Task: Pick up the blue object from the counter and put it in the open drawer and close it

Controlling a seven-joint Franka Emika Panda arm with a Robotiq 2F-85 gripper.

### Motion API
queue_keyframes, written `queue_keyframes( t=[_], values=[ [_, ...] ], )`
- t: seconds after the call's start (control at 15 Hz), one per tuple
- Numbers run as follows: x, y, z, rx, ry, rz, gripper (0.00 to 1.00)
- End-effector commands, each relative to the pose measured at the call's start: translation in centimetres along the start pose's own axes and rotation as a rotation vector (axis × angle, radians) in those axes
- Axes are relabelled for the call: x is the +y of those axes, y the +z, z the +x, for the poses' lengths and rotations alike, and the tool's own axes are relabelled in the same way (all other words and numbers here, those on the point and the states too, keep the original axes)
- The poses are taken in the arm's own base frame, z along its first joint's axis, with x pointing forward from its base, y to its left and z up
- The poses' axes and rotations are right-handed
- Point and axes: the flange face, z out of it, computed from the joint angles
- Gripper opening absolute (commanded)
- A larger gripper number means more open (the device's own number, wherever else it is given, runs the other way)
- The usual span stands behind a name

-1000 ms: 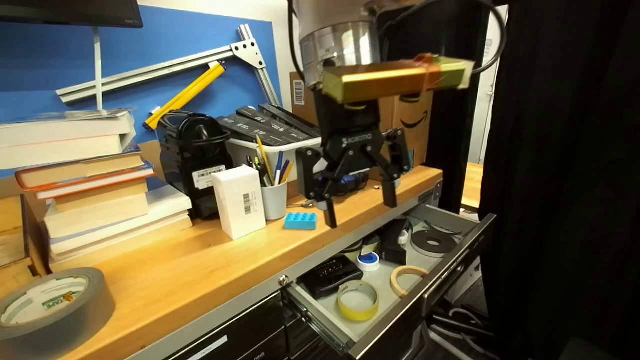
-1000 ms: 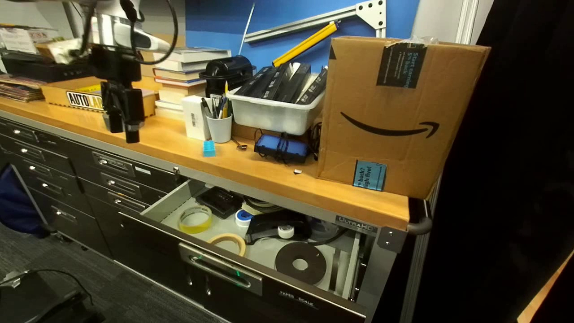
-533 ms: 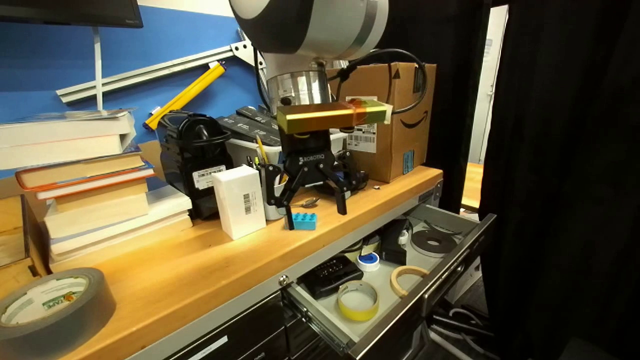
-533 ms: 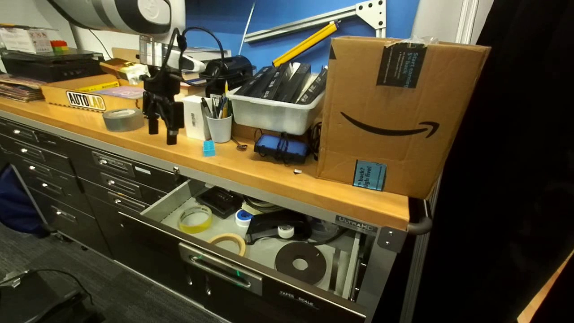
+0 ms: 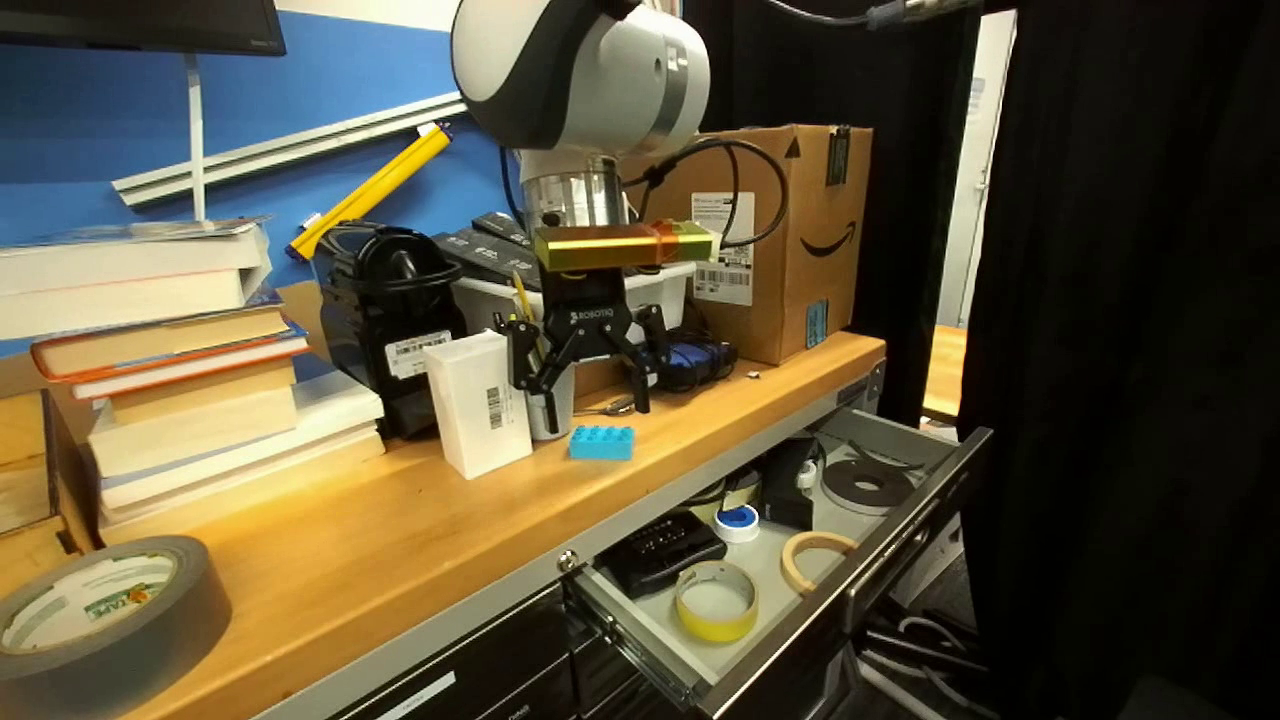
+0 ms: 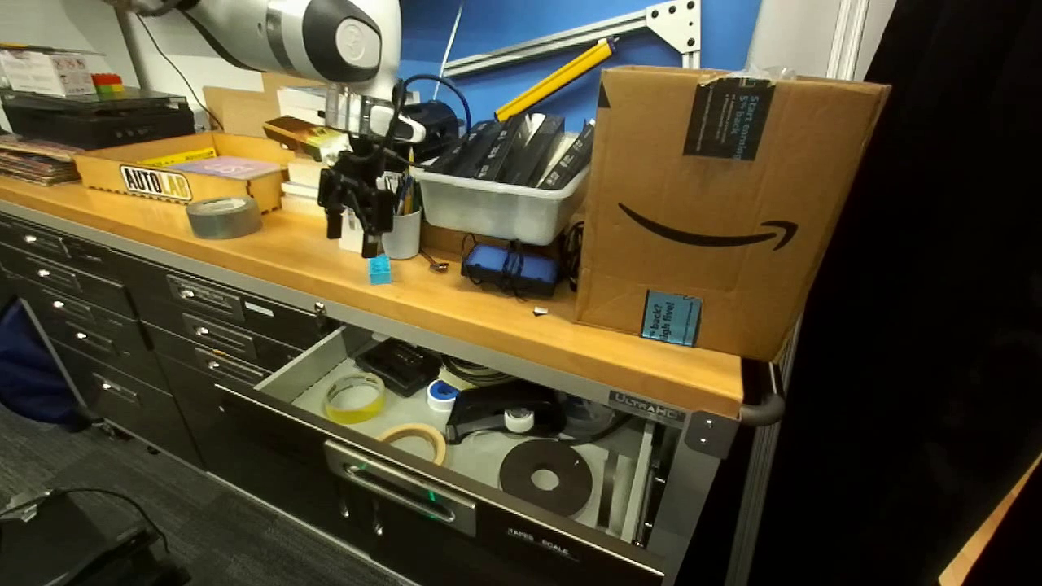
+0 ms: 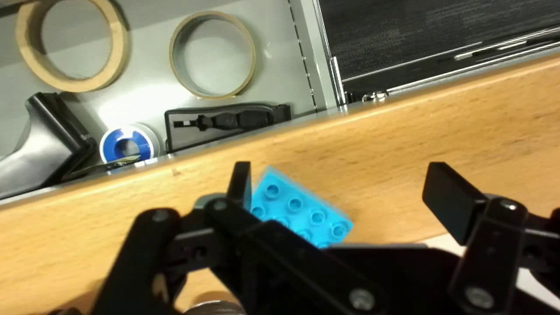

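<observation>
The blue object [image 5: 601, 443] is a small light-blue studded brick. It lies flat on the wooden counter [image 5: 430, 530] beside a white box, and also shows in an exterior view [image 6: 380, 270]. My gripper [image 5: 597, 410] is open and empty, pointing down above the counter close to the brick. In the wrist view the gripper's [image 7: 341, 192] fingers stand wide apart. The brick [image 7: 302, 208] shows between them, nearer the left finger, turned at an angle and partly hidden by the finger linkage. The drawer [image 6: 285, 456] stands open below the counter's front edge.
The white box [image 5: 480, 405] and pen cup [image 6: 401, 236] stand close behind the brick. A navy object with cables [image 6: 513, 268] and a large cardboard box [image 6: 733, 203] are farther along. Tape rolls [image 5: 718, 625] and a black case [image 5: 662, 550] lie in the drawer.
My gripper has moved over the counter toward the brick, rightward in an exterior view and leftward and farther back in an exterior view. It stays open. The brick and drawer have not moved.
</observation>
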Motion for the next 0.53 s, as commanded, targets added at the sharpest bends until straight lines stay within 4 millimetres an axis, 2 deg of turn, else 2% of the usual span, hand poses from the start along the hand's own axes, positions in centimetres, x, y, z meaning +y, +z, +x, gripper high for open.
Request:
queue_keyframes(
  t=[0.0, 0.47],
  values=[
    [0.2, -0.7, 2.8, -0.015, -0.022, -0.012, 1.0],
    [1.6, 1.4, 5.8, -0.073, -0.014, -0.002, 1.0]
  ],
)
